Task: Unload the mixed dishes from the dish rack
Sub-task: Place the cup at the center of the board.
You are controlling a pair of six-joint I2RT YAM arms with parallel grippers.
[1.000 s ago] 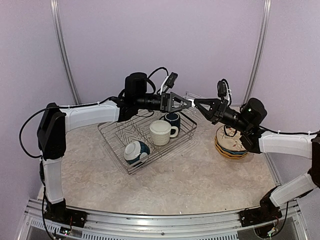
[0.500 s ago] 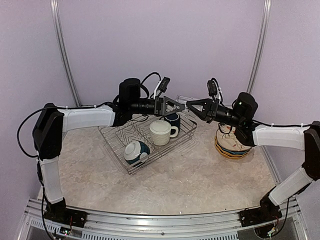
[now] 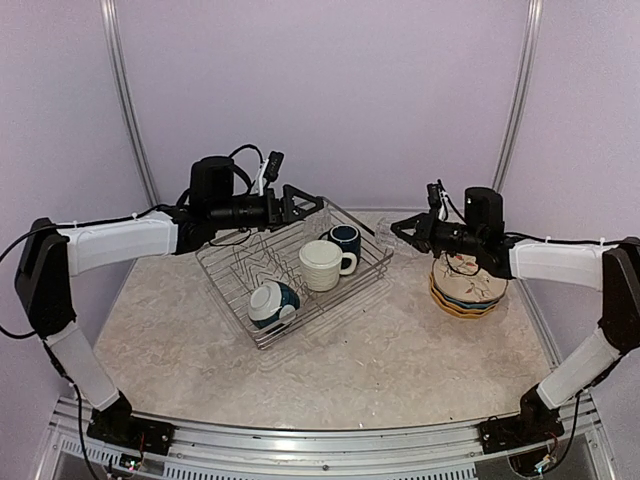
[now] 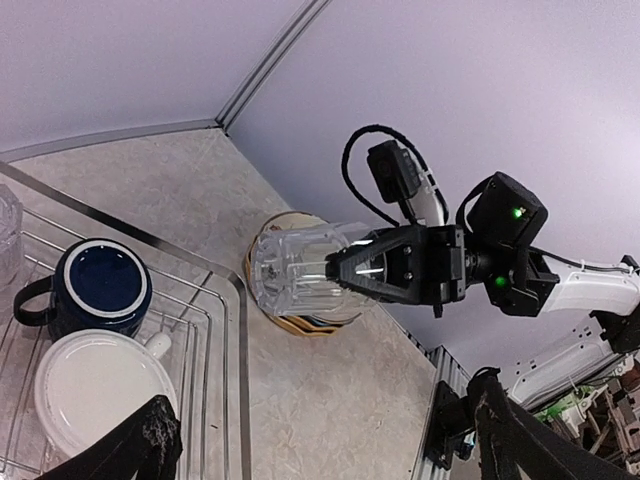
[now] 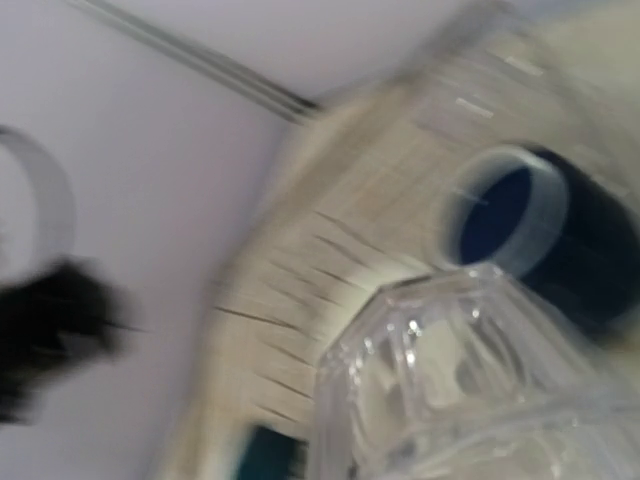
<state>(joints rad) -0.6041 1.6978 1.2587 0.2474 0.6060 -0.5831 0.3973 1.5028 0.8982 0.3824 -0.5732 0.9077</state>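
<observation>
The silver wire dish rack (image 3: 225, 290) holds a cream mug (image 3: 322, 265), a navy mug (image 3: 345, 238) and a teal-and-white bowl (image 3: 272, 302) lying on its side. My right gripper (image 3: 400, 232) is shut on a clear glass (image 4: 300, 268), held on its side in the air left of the stack of plates (image 3: 463, 285). The glass shows at the lower right of the blurred right wrist view (image 5: 470, 380). My left gripper (image 3: 312, 203) is open and empty over the rack's back left. In the left wrist view its fingers (image 4: 150, 440) stand wide apart. A second clear glass (image 4: 6, 235) shows at the rack's edge.
The stacked plates sit on the table right of the rack, a cream patterned one on top. Metal frame poles (image 3: 125, 100) rise at the back left and back right. A metal rail (image 3: 300, 445) runs along the near table edge.
The two grippers met over the rack's back right with the glass between them. Now the left has let go and drawn back left. The right has carried the glass right, toward the plates.
</observation>
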